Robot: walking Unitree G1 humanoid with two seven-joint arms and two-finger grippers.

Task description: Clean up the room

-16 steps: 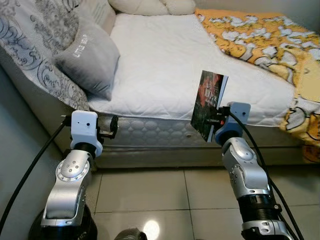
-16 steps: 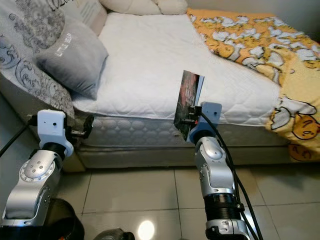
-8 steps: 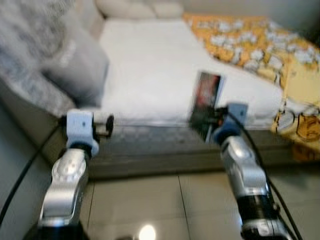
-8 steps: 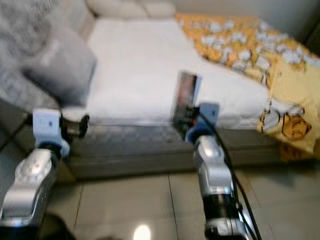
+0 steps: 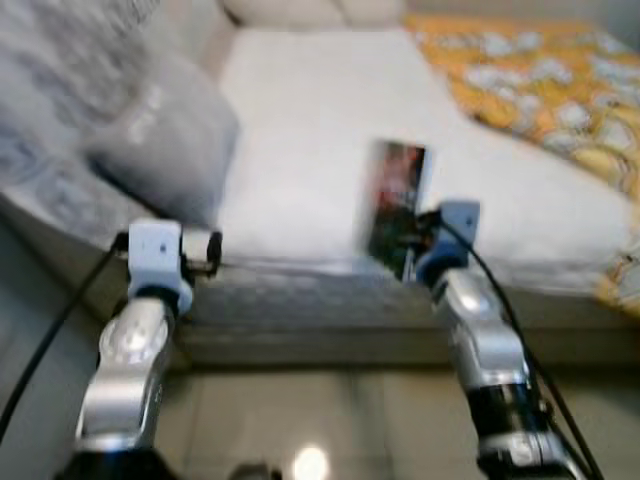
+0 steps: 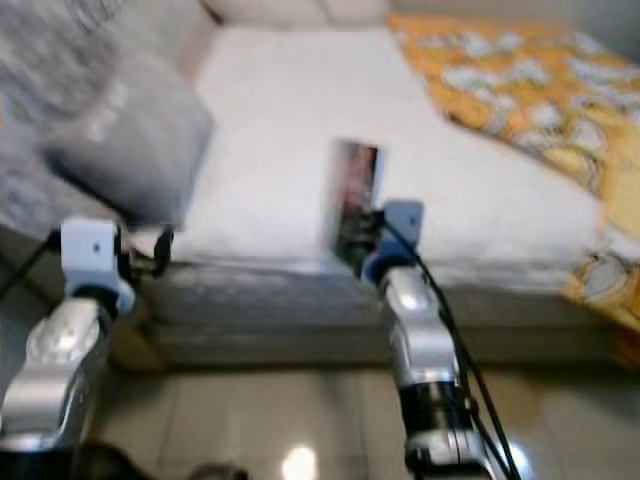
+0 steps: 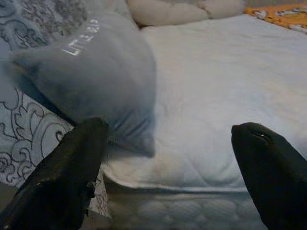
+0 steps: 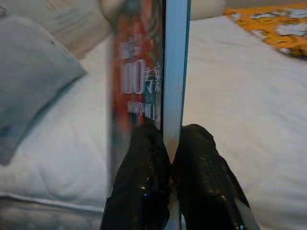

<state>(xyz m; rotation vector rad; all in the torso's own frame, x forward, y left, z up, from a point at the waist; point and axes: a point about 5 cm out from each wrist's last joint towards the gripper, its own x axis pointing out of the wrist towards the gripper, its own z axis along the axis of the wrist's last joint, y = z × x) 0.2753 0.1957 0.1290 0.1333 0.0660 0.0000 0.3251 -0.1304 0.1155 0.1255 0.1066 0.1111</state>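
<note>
While the book (image 8: 144, 76) is standing upright on edge, the right gripper (image 8: 171, 158) is pinching it at its near upright edge with both fingers pressed against the covers, probably carrying it clear of the floor to be put away. It is hanging before the near edge of the bed (image 5: 320, 130). To the left, the left gripper (image 7: 168, 158) is holding its fingers wide apart around nothing, facing the grey pillow (image 7: 96, 76).

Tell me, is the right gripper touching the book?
Touching. In the right wrist view the right gripper has both black fingers pressed against the book, one on each side of its near upright edge, holding it upright above the bed.
</note>
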